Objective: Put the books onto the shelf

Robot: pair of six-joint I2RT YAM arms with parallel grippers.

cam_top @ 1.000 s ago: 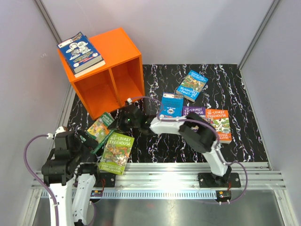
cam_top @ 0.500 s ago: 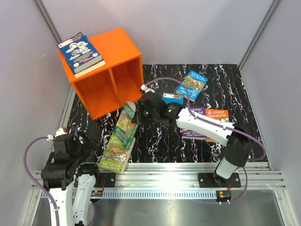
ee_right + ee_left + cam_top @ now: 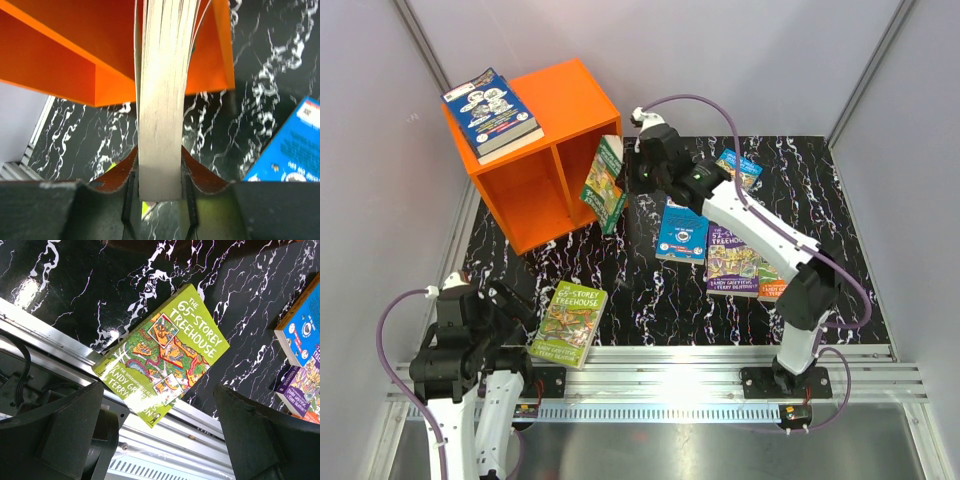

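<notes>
Books [image 3: 682, 230] are lying scattered across the black, white-veined marble tabletop [image 3: 650, 300]. One green cartoon-covered paperback [image 3: 605, 185] is hanging upright in the air, just in front of the right compartment of the bright orange open-fronted cube shelf [image 3: 560, 95]. Your right gripper [image 3: 628, 178] is clamping that paperback, a finger pressing on each cover. It may be touching the shelf's front edge, but you cannot tell from above. A blue-covered paperback [image 3: 490, 112] is resting on the shelf's top. Your left gripper [image 3: 508, 305] is hovering with its jaws spread wide, holding nothing, beside the lime-green "65-Storey Treehouse" paperback [image 3: 569, 322] lying at the table's near edge.
</notes>
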